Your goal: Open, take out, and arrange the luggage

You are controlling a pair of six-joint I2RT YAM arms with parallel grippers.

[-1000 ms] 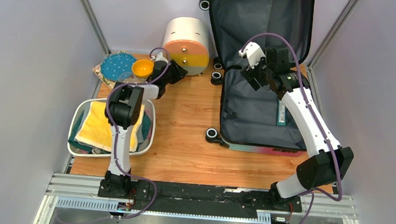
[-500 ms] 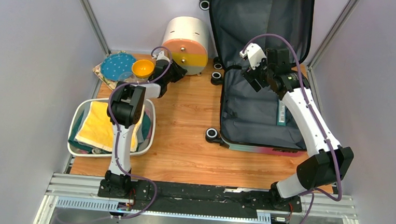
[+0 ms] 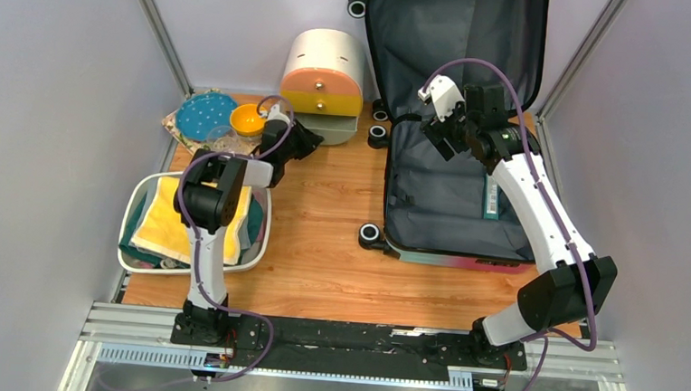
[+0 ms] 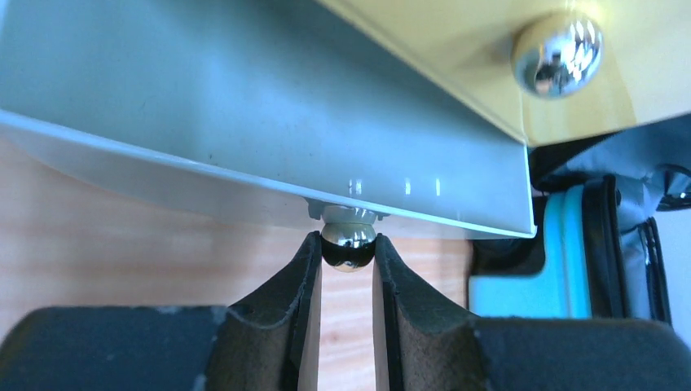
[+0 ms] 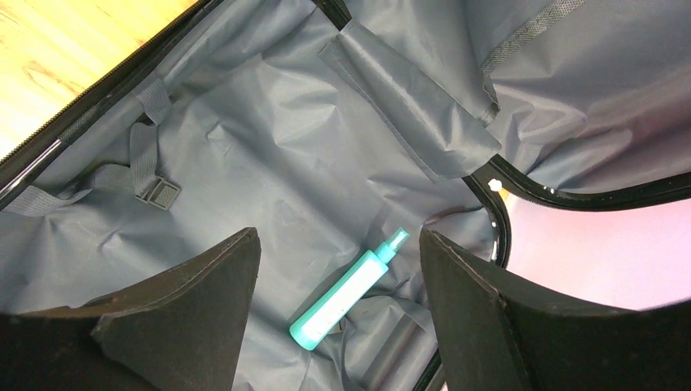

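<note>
The left claw [image 4: 346, 269] is gripping a small chrome knob [image 4: 349, 244] between its two fingers, closed narrowly on it from both sides. This knob is sitting on the grey bottom drawer [image 4: 244, 98] directly in front of the claw. The drawer is standing a little out from the round cream cabinet [image 3: 325, 63]. Above the claw and to its right, a yellow drawer front [image 4: 489, 73] is showing a second chrome knob [image 4: 558, 45]. Behind this claw, toward the arm's base, a white basin [image 3: 263, 218] with a yellow cloth [image 3: 173, 221] is resting on the bench [image 3: 320, 248]. To the claw's left, a yellow bowl [image 3: 249, 119] is sitting beside a blue dotted plate [image 3: 204, 114].

The right claw [image 5: 338, 269] is hanging wide apart and holding nothing. The luggage [image 3: 432, 201] is lying open directly beneath it, with the lid [image 3: 452, 30] standing upright against the back wall beyond the claw. Below the claw, between its fingers in the wrist view, a teal spray bottle [image 5: 346, 289] is lying on the dark grey lining. To the claw's left, a grey strap with a buckle [image 5: 159, 194] is lying on the same lining.
</note>
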